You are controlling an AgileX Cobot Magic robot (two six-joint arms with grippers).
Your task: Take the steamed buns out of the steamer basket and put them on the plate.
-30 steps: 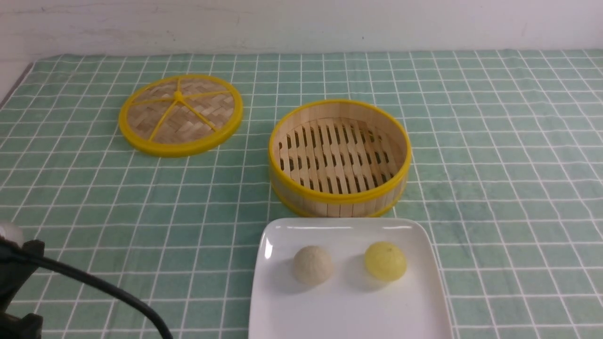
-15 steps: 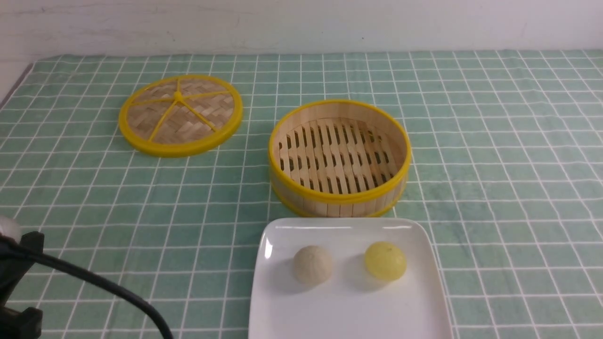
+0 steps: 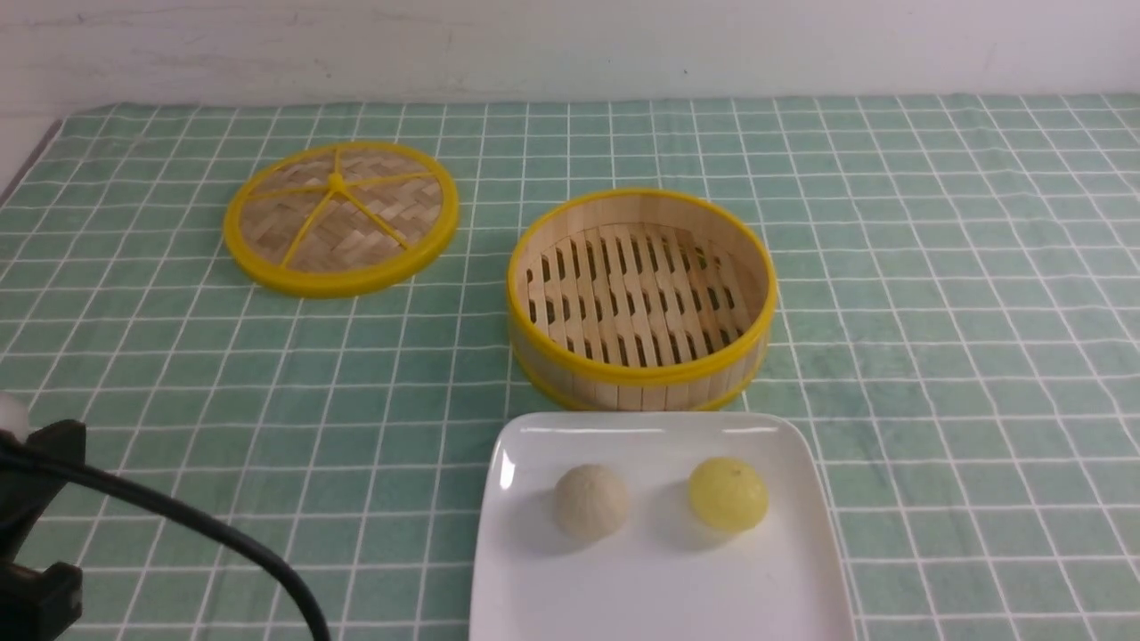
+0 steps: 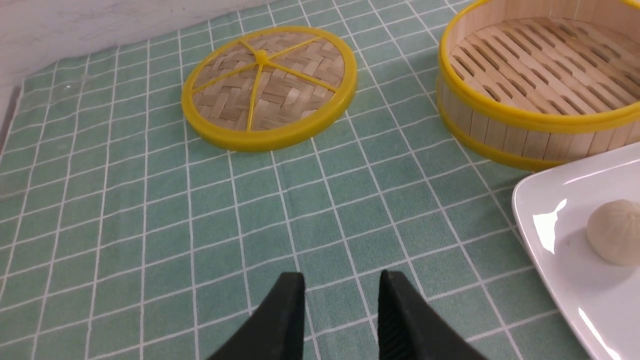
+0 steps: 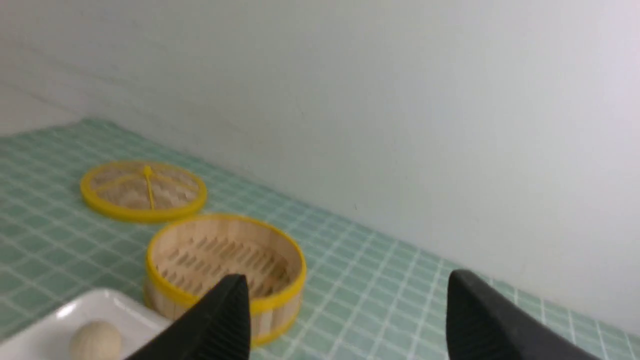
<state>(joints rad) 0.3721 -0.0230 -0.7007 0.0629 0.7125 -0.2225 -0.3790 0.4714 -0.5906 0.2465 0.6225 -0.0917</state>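
Observation:
Both steamed buns lie on the white plate [image 3: 659, 583] at the near edge: the cream bun [image 3: 591, 501] to the left, the yellow bun [image 3: 728, 493] to the right. Just behind the plate stands the steamer basket [image 3: 637, 385], its slatted floor bare. My left gripper [image 4: 341, 274] hovers over the cloth left of the plate [image 4: 560, 285], its fingers somewhat apart with nothing between them; the cream bun [image 4: 615, 231] shows at the side. My right gripper [image 5: 348, 275] is raised and wide open, holding nothing, with the basket [image 5: 280, 295] and the cream bun [image 5: 95, 341] beyond it.
The flat woven lid [image 3: 341, 216] with its yellow rim lies at the back left on the green checked cloth. A white wall closes off the far edge. The left arm's black body and cable [image 3: 178, 525] fill the near left corner.
The black part of the left arm at the lower left has crept slightly upward in the front view. Buns, plate, basket and lid have not moved.

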